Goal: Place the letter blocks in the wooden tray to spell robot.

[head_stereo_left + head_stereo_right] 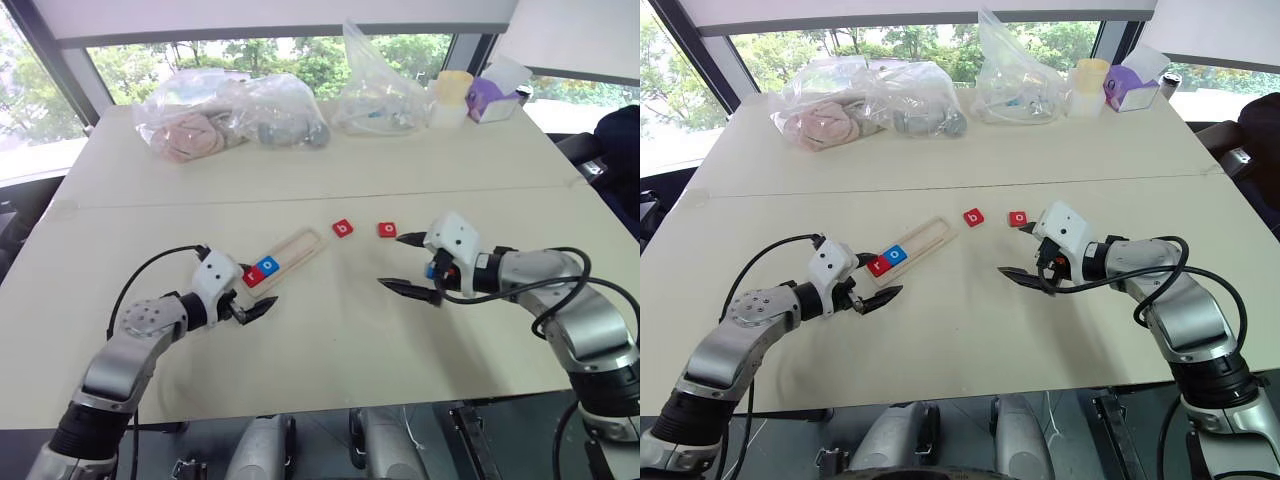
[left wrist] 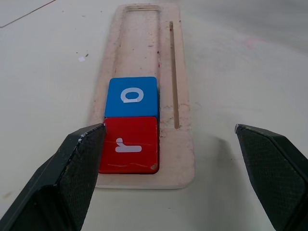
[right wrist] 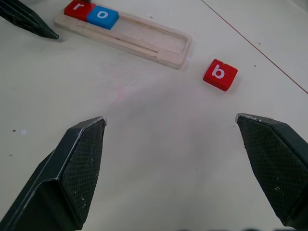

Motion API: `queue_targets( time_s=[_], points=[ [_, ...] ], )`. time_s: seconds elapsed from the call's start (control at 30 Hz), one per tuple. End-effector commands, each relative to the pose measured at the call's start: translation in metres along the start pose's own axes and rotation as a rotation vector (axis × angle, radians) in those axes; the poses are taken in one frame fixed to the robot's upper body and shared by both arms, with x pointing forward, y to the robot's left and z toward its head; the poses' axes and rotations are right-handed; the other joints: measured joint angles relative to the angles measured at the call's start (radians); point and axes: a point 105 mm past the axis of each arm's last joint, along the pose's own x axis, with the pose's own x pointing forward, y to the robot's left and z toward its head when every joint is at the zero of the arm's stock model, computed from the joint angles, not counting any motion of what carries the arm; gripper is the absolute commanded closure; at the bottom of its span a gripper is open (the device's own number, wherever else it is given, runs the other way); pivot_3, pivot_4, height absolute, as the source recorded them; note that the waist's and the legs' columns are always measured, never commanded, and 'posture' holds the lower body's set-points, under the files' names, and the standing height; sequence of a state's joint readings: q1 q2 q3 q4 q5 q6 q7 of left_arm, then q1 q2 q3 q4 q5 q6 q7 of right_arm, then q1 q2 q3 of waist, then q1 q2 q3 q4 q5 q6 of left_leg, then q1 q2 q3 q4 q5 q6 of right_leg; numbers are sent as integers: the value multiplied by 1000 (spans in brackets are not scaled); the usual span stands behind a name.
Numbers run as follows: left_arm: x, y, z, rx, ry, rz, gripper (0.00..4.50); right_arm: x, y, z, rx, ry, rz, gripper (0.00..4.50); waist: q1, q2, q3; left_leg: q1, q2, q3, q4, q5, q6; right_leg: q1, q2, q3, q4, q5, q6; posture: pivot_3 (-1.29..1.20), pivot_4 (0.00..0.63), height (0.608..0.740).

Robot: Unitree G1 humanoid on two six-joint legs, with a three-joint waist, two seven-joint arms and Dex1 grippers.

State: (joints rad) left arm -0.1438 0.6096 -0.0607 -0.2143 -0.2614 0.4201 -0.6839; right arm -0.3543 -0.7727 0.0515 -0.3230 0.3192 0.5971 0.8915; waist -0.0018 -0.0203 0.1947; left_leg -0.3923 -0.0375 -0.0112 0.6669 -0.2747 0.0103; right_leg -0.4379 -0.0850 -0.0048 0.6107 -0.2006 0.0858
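Right, here is what you have in front of you.

Tray: the narrow pale wooden tray (image 1: 290,255) lies at an angle on the beige table (image 1: 330,170), its near end just ahead of your left gripper.
Tiles in the slot: the red square "r" block (image 2: 129,145) sits at the near end, and the blue square "o" block (image 2: 131,96) touches it on the far side — the rest of the slot is bare wood.
Loose tiles: the red square "b" block (image 1: 343,228) rests on the table just past the tray's far end; a second red "o" block (image 1: 387,230) lies near it, toward your right gripper.
Left gripper: your left gripper (image 2: 168,159) has its jaws spread wide, holding nothing; the "r" block lies ahead between them, close beside one finger (image 2: 72,178).
Right gripper: your right gripper (image 1: 412,264) is also spread wide and empty — in its wrist view the "b" block lies ahead between the fingers, nearer one of them, well apart from both tips.
Far edge: clear plastic bags (image 1: 235,115) and a purple tissue box (image 1: 490,100).
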Motion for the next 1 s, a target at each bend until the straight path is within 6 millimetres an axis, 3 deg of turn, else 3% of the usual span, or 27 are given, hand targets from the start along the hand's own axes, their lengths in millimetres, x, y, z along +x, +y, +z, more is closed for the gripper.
queue_targets(
  time_s=[0.03, 0.3, 0.77, 0.87, 0.97, 1.0],
  points=[
    [2, 5, 4, 35, -20, 24, 0, -4, 0, 12, -48, -23, -10, 58, 2, 0, 0, 0, 0, 0, 0, 0, 0, 0, 0, 0, 0, 0, 0, 0, 150, 725],
    [5, 10, -3, 38, -12, 56, 0, -4, 0, 13, -48, -22, -10, 58, 15, 0, 0, 0, 0, 0, 0, 0, 0, 0, 0, 0, 0, 0, 0, 0, 150, 725],
    [10, -4, -26, 39, 65, 6, 0, -5, 1, 12, -54, -14, -12, 58, 16, 1, -1, 0, 0, 0, 0, 0, 0, 1, 0, 0, 0, 0, 0, 0, 150, 725],
    [10, -3, -28, 31, 65, 10, 774, -5, 2, 12, -54, -13, -14, 0, 16, 1, -1, 1, 0, 0, 0, 0, 0, 2, 0, 0, 0, 0, 0, 0, 150, 725],
    [9, -4, -29, 22, 69, 6, 2024, -6, 3, 12, -53, -11, -17, 0, 15, 2, -2, 2, 0, 0, 0, 0, 0, 3, -1, -1, 0, 0, 0, 0, 150, 725],
    [9, -4, -29, 14, 67, 6, 2024, -6, 3, 11, -52, -11, -19, 0, 15, 2, -2, 2, 0, 0, 0, 0, 0, 3, -1, -1, 0, 0, 0, 0, 150, 725]
  ],
)
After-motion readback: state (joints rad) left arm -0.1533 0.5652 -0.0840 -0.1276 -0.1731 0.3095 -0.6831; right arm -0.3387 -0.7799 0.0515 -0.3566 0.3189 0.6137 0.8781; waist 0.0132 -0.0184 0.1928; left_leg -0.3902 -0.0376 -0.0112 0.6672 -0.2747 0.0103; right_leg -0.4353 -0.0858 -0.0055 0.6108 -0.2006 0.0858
